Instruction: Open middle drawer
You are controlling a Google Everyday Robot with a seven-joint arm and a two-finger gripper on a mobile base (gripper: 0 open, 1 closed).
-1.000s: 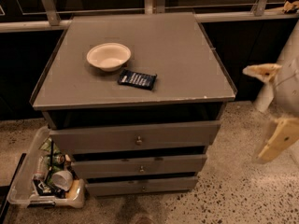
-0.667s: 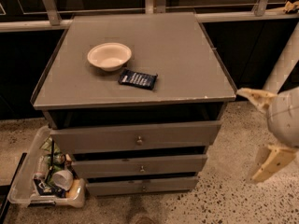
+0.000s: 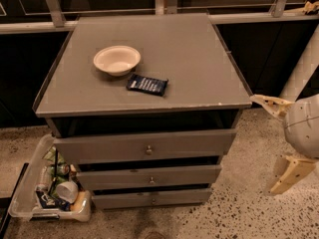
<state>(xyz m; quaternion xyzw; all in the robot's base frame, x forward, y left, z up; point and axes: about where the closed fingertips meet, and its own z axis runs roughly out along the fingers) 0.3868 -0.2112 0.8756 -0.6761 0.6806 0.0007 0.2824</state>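
Note:
The grey cabinet (image 3: 149,49) has three drawers. The middle drawer (image 3: 114,177) is a flat grey front with a small round knob (image 3: 151,180), and it sits pushed in. The taller top drawer (image 3: 99,147) is above it and the slim bottom drawer (image 3: 124,199) below it. My gripper (image 3: 279,141) hangs to the right of the cabinet, a little higher than its top and clear of the drawers. Its two tan fingers (image 3: 290,174) are spread wide apart and hold nothing.
A white bowl (image 3: 117,59) and a dark packet (image 3: 147,84) lie on the cabinet top. A clear bin of trash (image 3: 50,190) stands on the speckled floor at the cabinet's left. A metal rail (image 3: 30,28) and dark panels run behind.
My gripper has moved down and left, closer to the cabinet's right side. The drawers, bowl and packet have not moved.

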